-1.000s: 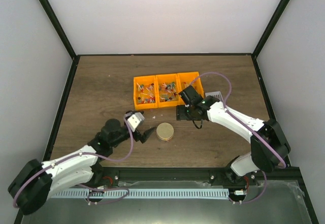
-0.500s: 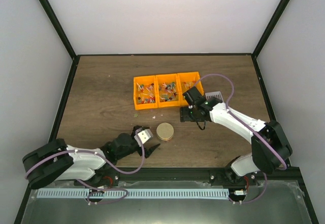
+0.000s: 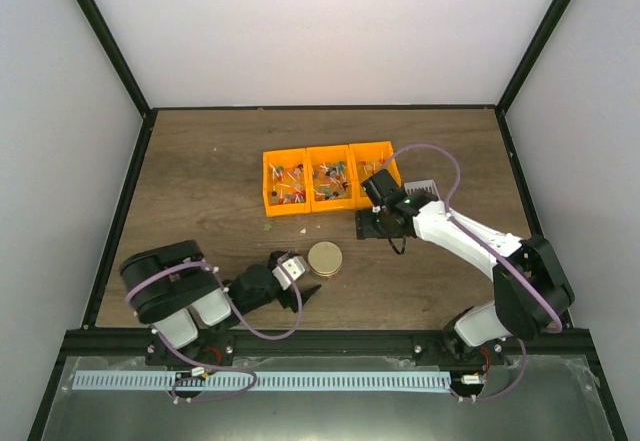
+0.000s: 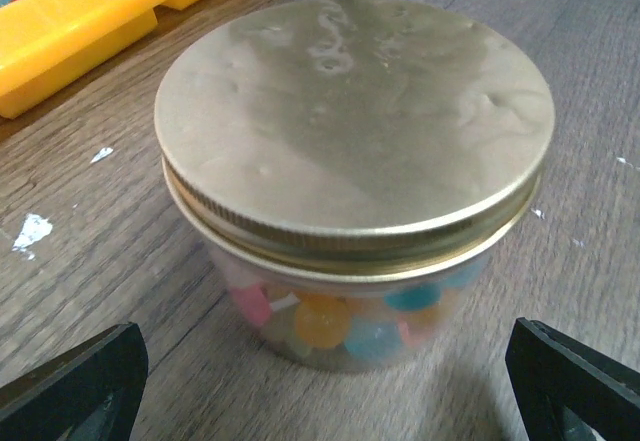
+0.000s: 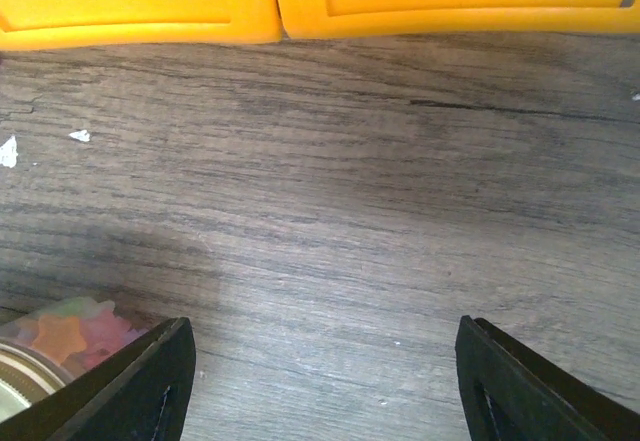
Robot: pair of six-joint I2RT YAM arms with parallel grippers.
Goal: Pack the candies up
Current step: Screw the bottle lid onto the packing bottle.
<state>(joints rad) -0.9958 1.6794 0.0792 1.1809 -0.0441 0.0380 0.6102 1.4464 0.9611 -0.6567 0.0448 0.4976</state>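
From above, the left hand (image 3: 303, 279) sits low near the front of the worktop (image 3: 200, 191), just beside the jar (image 3: 324, 259). The right hand (image 3: 370, 224) hangs just in front of the orange bins (image 3: 330, 201), where loose candies (image 3: 290, 183) lie. In the left wrist view, the gold lid (image 4: 350, 121) is on the jar, and more candies show through its clear wall. The fingers (image 4: 80, 386) are spread wide to either side, gripping nothing. In the right wrist view, the fingers (image 5: 150, 381) stand apart over bare wood and hold nothing.
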